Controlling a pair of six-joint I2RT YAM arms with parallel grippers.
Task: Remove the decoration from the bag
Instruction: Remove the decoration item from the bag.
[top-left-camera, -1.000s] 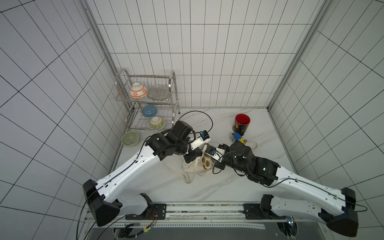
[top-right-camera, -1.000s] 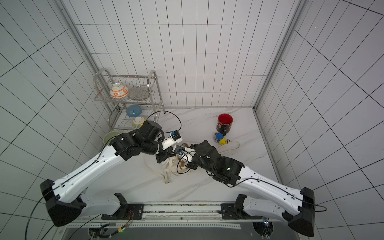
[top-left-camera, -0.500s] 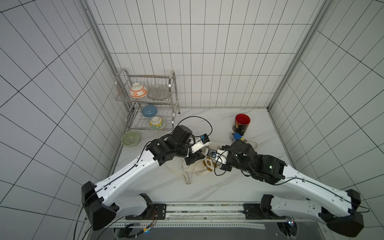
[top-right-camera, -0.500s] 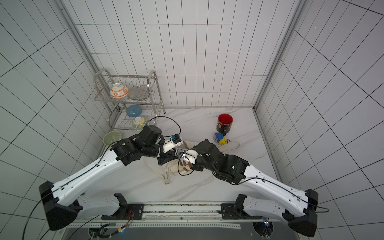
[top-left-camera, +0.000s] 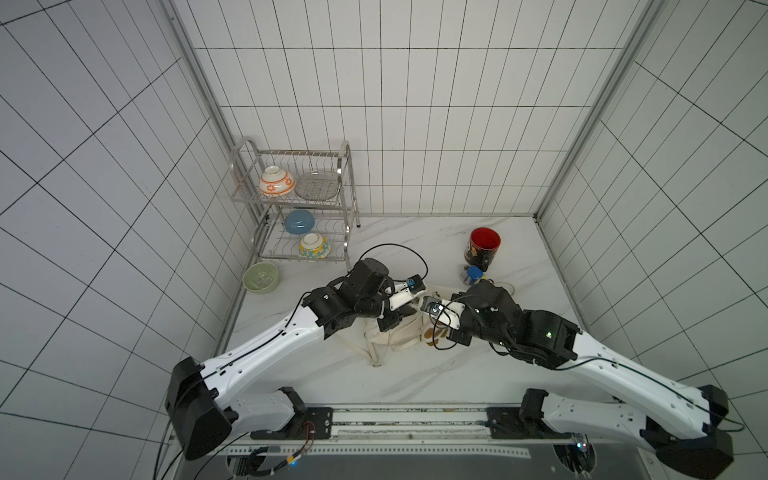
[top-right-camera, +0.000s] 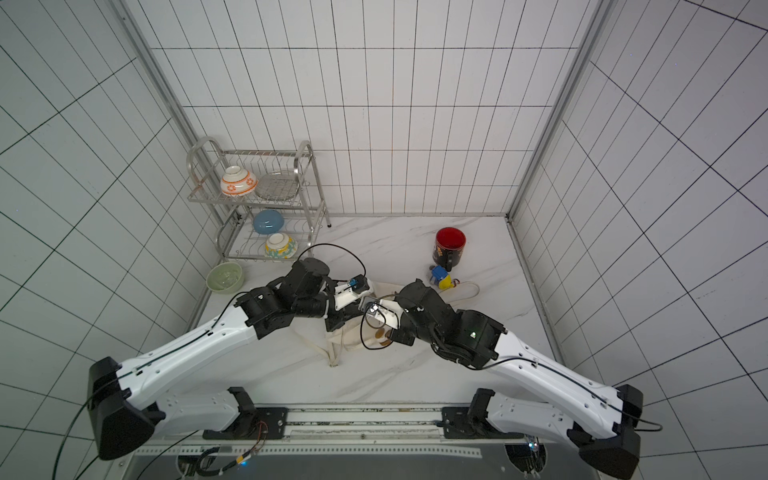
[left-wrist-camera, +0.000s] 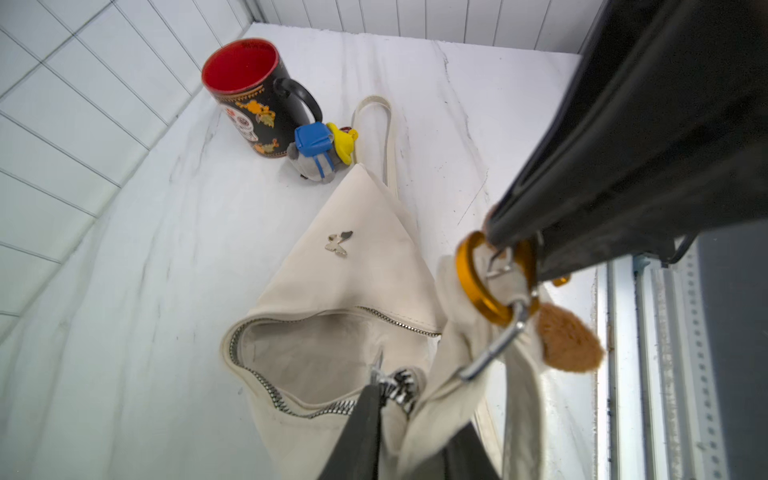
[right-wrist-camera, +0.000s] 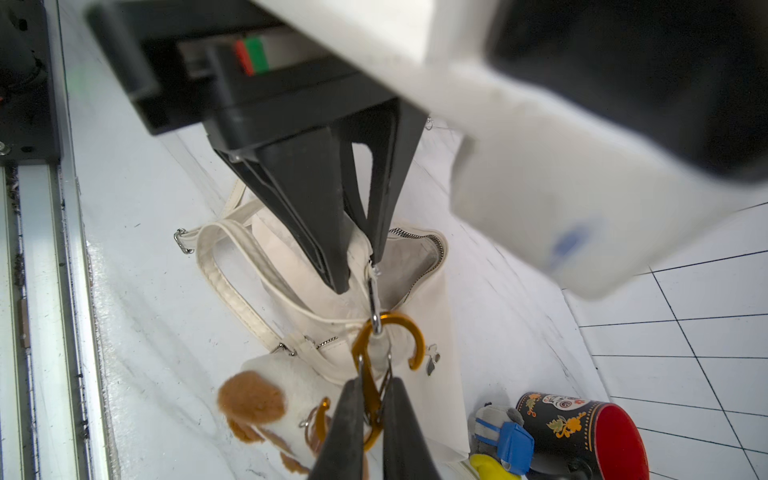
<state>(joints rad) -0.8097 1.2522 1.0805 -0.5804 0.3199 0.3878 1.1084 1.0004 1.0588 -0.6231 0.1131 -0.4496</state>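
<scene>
Little has moved since a second ago: both arms have shifted only slightly and still meet over the bag (left-wrist-camera: 345, 282). Left gripper (right-wrist-camera: 358, 272): fingers pinched on the bag's cream fabric beside the gaping zipper. Right gripper (right-wrist-camera: 371, 411): fingers pressed together on the orange carabiner (right-wrist-camera: 388, 322) hooked to the bag, with the brown-and-white plush decoration (right-wrist-camera: 253, 399) just beside it. The bag lies about the middle of the table (top-left-camera: 415, 374). A black mug (left-wrist-camera: 249, 95) stands toward the back right corner.
</scene>
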